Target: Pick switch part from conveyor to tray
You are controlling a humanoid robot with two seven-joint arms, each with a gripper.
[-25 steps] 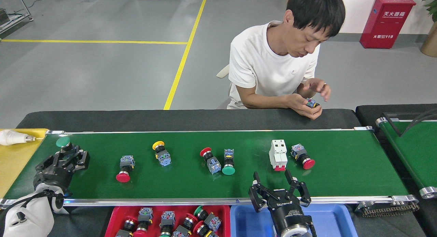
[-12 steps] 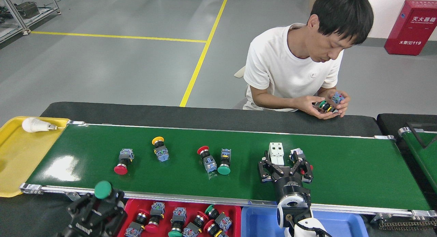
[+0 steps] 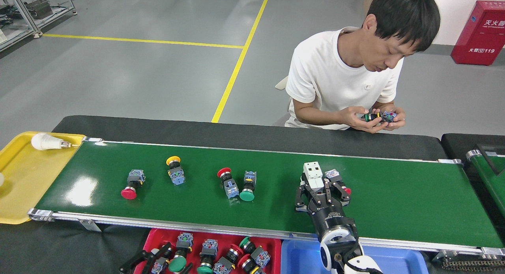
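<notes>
1. Since the earlier frames, the right gripper (image 3: 321,193) has come forward over the conveyor (image 3: 394,199) and now closes in around the white switch part (image 3: 313,174); the left gripper (image 3: 167,256) has come down over the red tray (image 3: 272,244) with a green-capped switch (image 3: 177,263).

2. Head view, the task's things: the white switch part lies on the belt, right of centre, with a red-capped switch (image 3: 336,178) just beside it on its right. Four more switches lie further left on the belt. A blue tray (image 3: 300,256) sits below the near rail, under the right arm.

3. Head view, the tools: the right gripper's fingers stand partly open around the near end of the white part; I cannot tell if they already press on it. The left gripper is low at the picture's edge, and its fingers look spread, with the green-capped switch between them. Whether it grips the switch or has let go, I cannot tell.

4. Risk: the red-capped switch is so close that the right finger may push it or catch it together with the white part. The hold is only on the near end, so the part may tilt or slip when lifted.

5. Pose: the right arm comes up from the lower edge and reaches away from the robot, wrist low over the belt. A person (image 3: 339,76) sits behind the conveyor, holding another switch.
</notes>
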